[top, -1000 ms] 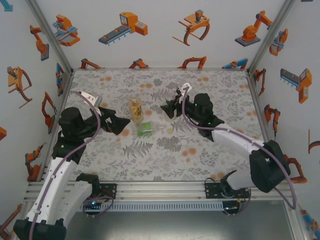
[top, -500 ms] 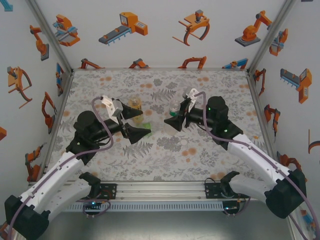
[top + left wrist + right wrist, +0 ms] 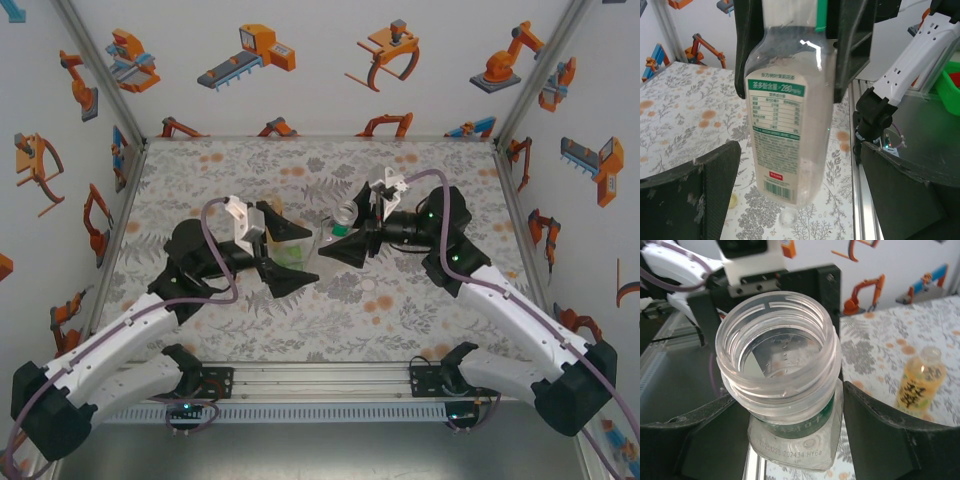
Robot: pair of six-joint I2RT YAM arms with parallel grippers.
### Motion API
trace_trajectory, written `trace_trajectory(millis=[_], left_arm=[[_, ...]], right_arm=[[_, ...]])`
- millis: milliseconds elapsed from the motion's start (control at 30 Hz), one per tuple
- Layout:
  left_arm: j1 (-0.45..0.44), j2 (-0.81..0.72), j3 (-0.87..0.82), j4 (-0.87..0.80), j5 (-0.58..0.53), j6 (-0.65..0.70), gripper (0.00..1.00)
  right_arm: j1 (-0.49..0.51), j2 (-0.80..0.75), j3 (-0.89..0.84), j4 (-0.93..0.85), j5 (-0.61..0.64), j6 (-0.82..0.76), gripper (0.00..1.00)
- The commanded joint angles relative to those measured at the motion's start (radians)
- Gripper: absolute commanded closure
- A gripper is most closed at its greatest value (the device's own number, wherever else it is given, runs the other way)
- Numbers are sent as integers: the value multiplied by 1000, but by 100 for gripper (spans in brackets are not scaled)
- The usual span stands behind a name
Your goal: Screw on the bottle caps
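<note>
The slim bottle [image 3: 790,130] looks light, slick and squashable (seemingly empty); the right jaws clasp its stiffer shoulder, while the left jaws stand spread near its base.

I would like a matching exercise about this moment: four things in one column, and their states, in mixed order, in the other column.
Column one:
1. left hand
2. right hand
3. slim bottle
4. amber bottle

Column two:
A. stands on the table
B. shut on a bottle
C. open, gripping nothing
D. held, mouth uncapped

Pairs: 1-C, 2-B, 3-D, 4-A
</note>
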Motion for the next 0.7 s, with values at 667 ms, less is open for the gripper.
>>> trace_trajectory(millis=[667], left_arm=[[-168, 202, 159, 80, 35, 50, 14]], right_arm=[[58, -20, 59, 136, -43, 64, 81]])
